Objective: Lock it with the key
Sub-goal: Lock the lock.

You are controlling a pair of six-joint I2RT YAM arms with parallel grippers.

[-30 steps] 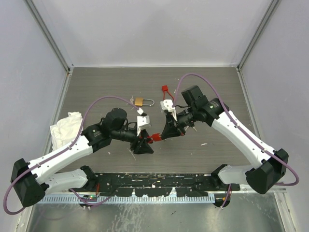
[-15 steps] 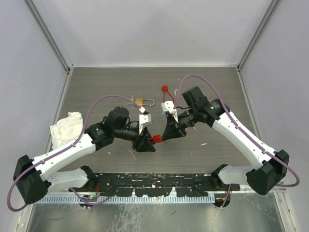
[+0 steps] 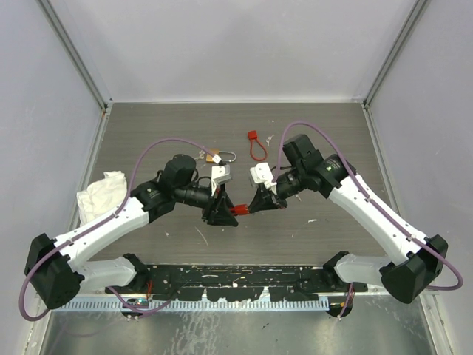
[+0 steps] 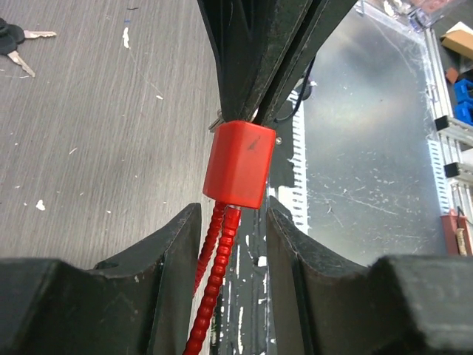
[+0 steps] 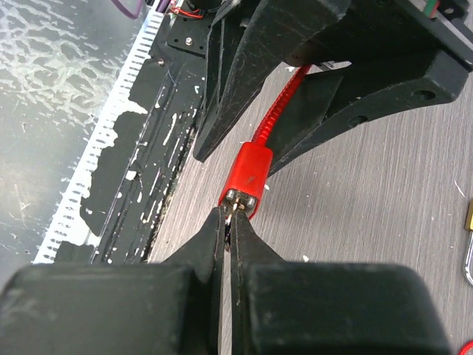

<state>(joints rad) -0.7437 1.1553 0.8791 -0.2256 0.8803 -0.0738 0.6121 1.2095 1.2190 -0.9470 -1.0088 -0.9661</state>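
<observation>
A red cable lock (image 3: 235, 212) hangs well above the table centre between my two grippers. In the left wrist view its red body (image 4: 240, 163) sits beyond my left gripper (image 4: 229, 222), whose jaws stand apart. The red cable (image 4: 214, 266) runs between them against the left finger, with a gap to the right finger. My right gripper (image 5: 228, 218) is shut on the key (image 5: 238, 209), whose thin blade enters the end of the lock body (image 5: 249, 174). Both grippers also show in the top view, the left (image 3: 224, 214) and the right (image 3: 253, 208). More small dark-headed keys (image 4: 15, 41) lie on the table.
A brass padlock (image 3: 215, 157) and a second red cable lock (image 3: 255, 144) lie behind the grippers. A white cloth (image 3: 100, 194) lies at the left. The black base strip (image 3: 236, 277) runs along the near table edge.
The left wrist has shifted slightly, and the right wrist has turned a little. The red lock has stayed in about the same place.
</observation>
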